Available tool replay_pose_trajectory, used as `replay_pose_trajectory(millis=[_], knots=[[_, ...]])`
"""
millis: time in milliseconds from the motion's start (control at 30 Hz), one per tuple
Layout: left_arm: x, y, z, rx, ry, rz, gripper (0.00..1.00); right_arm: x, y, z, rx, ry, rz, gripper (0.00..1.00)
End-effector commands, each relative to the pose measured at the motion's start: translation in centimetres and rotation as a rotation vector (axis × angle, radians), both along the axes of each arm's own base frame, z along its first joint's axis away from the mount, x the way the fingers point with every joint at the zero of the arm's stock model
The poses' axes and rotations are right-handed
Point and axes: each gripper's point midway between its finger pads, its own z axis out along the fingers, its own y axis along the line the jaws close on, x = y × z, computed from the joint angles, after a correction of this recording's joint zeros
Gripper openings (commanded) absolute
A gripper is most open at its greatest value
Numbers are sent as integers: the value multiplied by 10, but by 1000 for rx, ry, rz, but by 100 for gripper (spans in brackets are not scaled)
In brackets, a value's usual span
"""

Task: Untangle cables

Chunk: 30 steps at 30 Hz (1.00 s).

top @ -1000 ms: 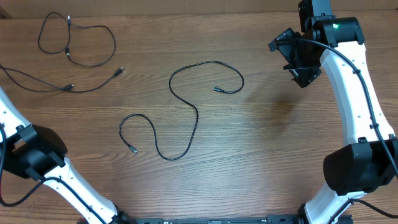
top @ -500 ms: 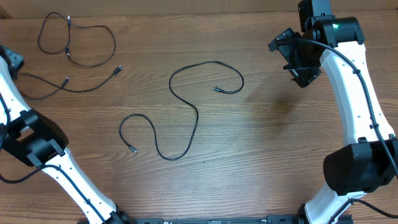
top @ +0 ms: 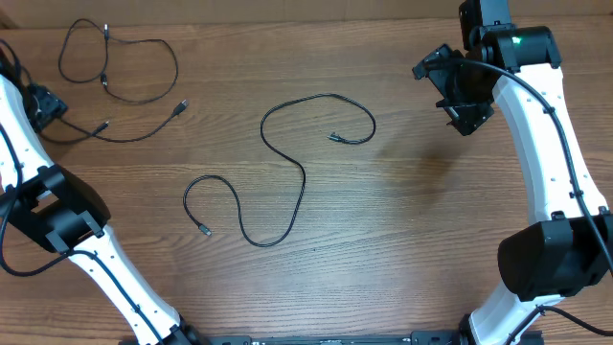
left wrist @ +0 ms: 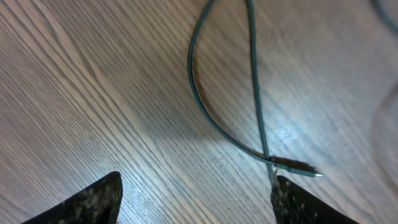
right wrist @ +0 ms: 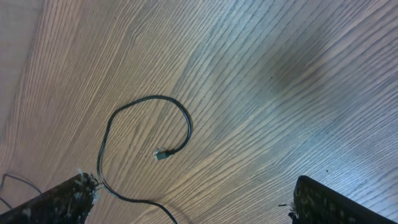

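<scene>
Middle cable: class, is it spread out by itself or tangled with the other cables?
Spread out by itself. The middle cable lies in one open curve, crossing nothing, apart from the other cables.

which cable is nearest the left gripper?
The left-edge cable, with one end right beside the left gripper. The looped cable sits farther back; the S-shaped cable is mid-table.

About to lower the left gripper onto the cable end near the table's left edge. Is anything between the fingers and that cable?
Nothing visible does. The left gripper is open above the wooden table, and the cable with its plug lies uncovered just ahead of the fingertips.
</scene>
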Motion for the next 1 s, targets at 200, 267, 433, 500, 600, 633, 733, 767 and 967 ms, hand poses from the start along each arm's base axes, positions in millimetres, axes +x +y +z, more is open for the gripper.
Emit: replay_pose_trajectory(millis=[200,267,433,500,600,633,733,767,967], knots=[[11,-6,-69,-105,28,-25,68,-2,0,5,-7,-11,32,100],[20,-5,-71,-116,-14,-31,69,-2,0,5,-7,-11,32,100],[31,-3,-85,-130,-53,-37,70,-2,1,5,-3,-9,33,100],[29,-3,-94,-137,-38,-34,69,-3,3,5,8,-6,37,100],[22,-3,-109,-151,-6,-5,67,-3,4,5,17,-5,40,100],[17,-1,-115,-152,12,21,66,-3,4,5,17,-5,40,100],[7,5,-119,-163,27,56,62,-3,4,5,17,-5,40,100],[6,8,-119,-163,26,61,59,-3,4,5,17,-5,40,100],[-1,10,-118,-174,35,73,11,-3,4,5,17,-5,40,100]])
